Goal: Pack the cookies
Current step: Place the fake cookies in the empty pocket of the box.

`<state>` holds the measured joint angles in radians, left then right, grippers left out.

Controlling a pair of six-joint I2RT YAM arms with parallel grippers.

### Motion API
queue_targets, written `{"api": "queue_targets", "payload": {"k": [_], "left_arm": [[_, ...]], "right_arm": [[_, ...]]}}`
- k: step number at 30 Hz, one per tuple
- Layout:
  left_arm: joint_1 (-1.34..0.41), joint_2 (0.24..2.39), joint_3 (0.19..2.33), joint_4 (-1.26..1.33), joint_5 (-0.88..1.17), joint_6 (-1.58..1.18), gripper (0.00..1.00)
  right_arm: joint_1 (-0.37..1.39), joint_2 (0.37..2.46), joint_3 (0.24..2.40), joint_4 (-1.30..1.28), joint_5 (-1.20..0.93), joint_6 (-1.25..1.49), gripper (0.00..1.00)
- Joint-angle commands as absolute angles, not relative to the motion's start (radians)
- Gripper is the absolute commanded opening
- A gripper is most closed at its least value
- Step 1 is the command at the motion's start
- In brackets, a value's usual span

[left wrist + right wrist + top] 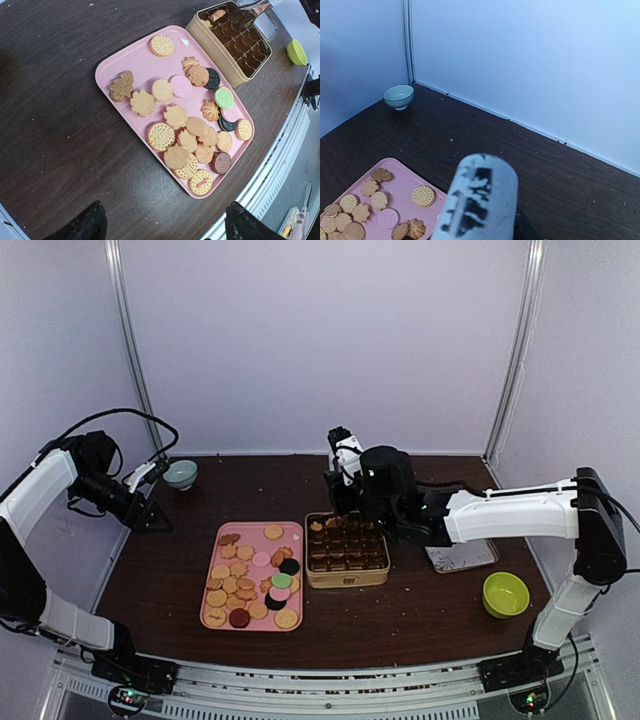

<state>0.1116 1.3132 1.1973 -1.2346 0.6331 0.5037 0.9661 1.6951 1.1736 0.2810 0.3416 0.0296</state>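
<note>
The cookies (pixel 240 583) lay spread on the pink tray (pixel 135 57), whose long side ran alongside the compartment box (pixel 347 578) just to its right. The right gripper (pixel 343 468), clamped on the tongs (pixel 252 9), hung over the box's far edge. It was nearer the cookies than the wide-open, empty left gripper (pixel 152 517).

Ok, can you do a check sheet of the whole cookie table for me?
Surface: dark table, scattered crumbs.
Job's things: cookies spread on pink tray; a few in the divided tin.
Clutter: pale blue bowl, green bowl, grey tray.
Grippers: left gripper open, empty; right gripper holding metal tongs over the tin.
Cables: black cable loops above left arm.
Surroundings: white walls, metal rail at near edge.
</note>
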Motion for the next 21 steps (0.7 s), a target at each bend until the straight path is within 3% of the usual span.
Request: {"api": "queue_targets", "payload": {"k": [1,21], "left_arm": [[0.119,1.316,1.226,-1.25,0.657,0.516,0.84],[0.119,1.326,1.235,-1.259,0.647,0.527,0.83]], "right_arm": [[0.961,1.658,1.218,0.31,0.357,0.014,0.29],[0.916,1.801,1.328,0.309,0.324,0.015,0.24]]}}
